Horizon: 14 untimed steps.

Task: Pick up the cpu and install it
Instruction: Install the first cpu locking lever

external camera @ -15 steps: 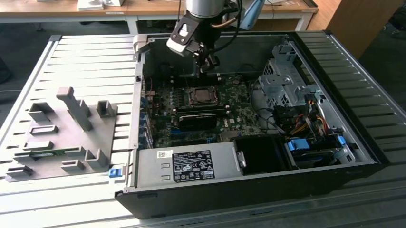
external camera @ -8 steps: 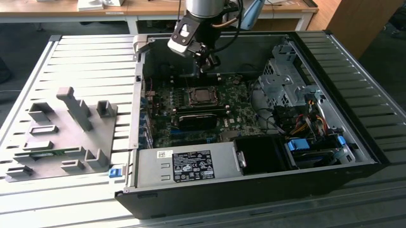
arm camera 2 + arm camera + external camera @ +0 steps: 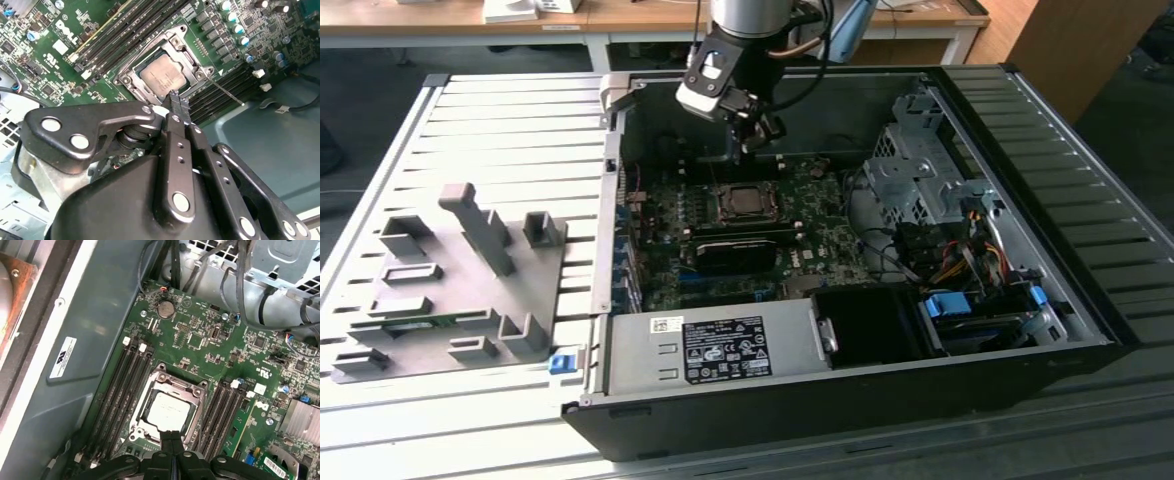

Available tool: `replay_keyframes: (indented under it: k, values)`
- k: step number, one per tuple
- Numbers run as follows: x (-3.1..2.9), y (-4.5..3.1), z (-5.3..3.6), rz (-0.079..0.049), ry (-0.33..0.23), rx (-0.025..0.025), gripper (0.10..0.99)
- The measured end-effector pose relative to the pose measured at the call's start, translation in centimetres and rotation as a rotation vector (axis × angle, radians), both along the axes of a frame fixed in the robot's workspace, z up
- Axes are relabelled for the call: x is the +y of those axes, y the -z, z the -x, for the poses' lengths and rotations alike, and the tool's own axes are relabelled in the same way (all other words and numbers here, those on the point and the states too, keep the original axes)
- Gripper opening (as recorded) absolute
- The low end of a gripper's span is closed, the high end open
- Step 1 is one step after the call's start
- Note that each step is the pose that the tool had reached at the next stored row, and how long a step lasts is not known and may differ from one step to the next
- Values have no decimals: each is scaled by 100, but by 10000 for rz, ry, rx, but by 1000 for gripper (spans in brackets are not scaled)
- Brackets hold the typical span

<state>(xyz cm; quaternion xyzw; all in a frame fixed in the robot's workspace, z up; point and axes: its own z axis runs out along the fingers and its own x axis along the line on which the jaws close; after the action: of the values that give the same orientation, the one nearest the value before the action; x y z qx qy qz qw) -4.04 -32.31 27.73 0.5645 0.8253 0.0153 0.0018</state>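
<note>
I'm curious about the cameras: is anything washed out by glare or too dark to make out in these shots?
In the exterior view, the slatted table glares pale while the case interior stays dim; in both wrist views the cpu catches soft reflections, and the gripper looms dark.

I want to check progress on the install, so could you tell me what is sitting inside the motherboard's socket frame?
The cpu lies inside the socket frame, silvery top showing in both wrist views. The gripper hovers above its edge, empty. The contacts underneath are covered.

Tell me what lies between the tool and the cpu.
Nothing: in the first wrist view the tool hangs just above the cpu, which sits in its socket.
</note>
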Motion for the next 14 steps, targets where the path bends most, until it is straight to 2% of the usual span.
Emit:
replay_keyframes:
  k: [7, 14]
  values:
    - [0, 0, 0, 0, -680, 0, 106]
    - [0, 2, 0, 1, -1738, 0, 106]
